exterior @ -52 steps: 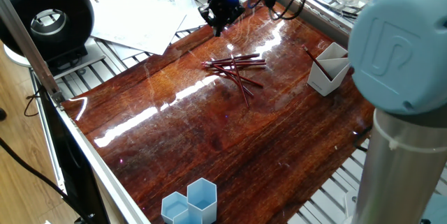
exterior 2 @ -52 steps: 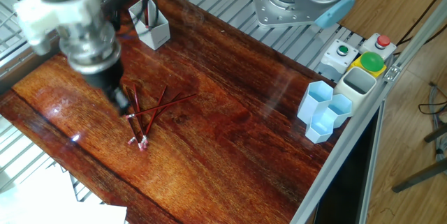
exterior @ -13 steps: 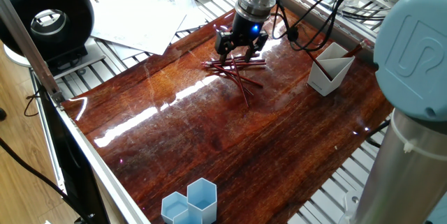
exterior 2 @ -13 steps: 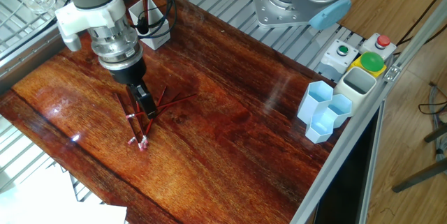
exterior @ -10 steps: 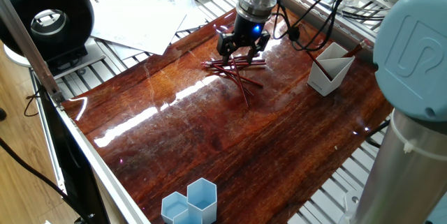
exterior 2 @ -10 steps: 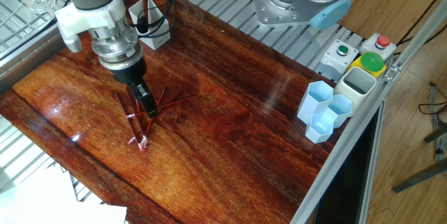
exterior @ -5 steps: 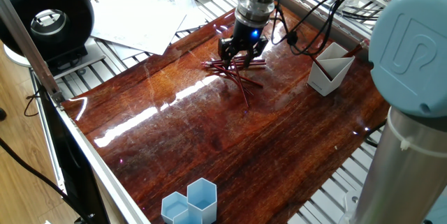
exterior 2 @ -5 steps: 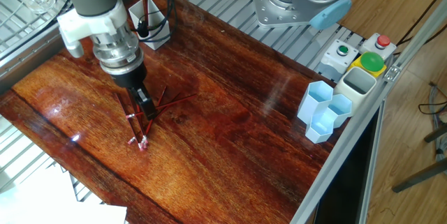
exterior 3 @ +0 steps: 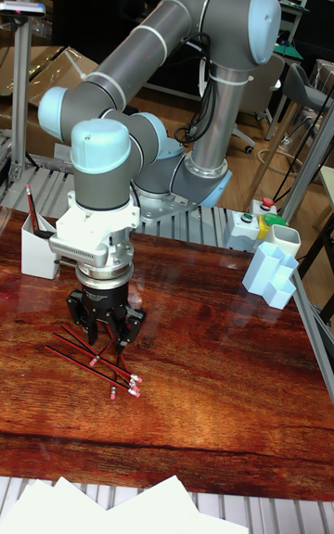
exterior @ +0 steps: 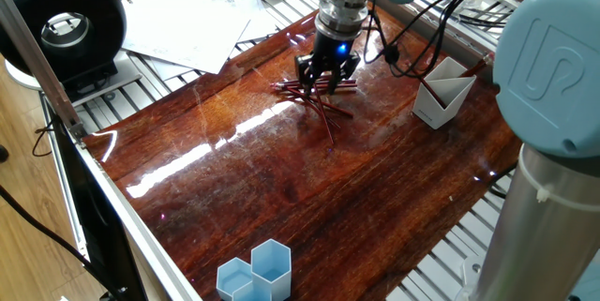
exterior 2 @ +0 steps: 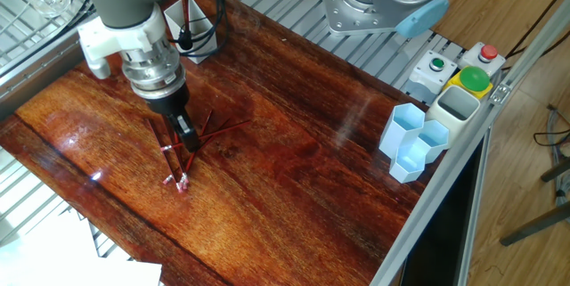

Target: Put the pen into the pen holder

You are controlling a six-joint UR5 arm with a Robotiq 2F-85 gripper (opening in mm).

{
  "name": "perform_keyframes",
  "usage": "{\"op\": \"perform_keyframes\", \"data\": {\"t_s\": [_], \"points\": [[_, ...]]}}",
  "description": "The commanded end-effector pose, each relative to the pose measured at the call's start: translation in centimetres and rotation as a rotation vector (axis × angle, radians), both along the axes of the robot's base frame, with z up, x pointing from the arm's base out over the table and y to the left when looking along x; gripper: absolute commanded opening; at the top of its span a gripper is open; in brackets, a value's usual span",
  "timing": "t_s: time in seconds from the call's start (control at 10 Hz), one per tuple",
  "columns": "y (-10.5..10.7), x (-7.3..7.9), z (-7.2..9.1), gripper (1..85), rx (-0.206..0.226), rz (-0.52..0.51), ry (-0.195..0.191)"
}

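Gripper (exterior 3: 104, 337) down over the pen pile (exterior: 317, 95).
Jaws apart, straddling pens; pen holder (exterior: 441, 93) near bench edge.

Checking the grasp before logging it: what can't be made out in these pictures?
- How many pens lie in the pile: overlapping, too thin.
- Pen holder's full contents: its sides hide the lower inside.

Arm bent low, claw (exterior 3: 104, 331) pointing straight down, fingers parted
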State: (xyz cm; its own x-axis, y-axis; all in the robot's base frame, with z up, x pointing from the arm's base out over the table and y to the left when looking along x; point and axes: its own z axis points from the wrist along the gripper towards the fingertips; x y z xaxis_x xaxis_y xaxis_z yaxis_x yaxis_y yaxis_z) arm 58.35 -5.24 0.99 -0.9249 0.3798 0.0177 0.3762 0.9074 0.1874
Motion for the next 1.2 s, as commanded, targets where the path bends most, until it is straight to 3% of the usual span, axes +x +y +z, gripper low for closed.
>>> {"op": "perform_keyframes", "data": {"t_s": [0.0,1.1], "points": [[0.09,0.17,0.17,44.7,-0.002,-0.023,0.006],[-0.18,0.09,1.16,26.0,-0.036,-0.051,0.047]]}}
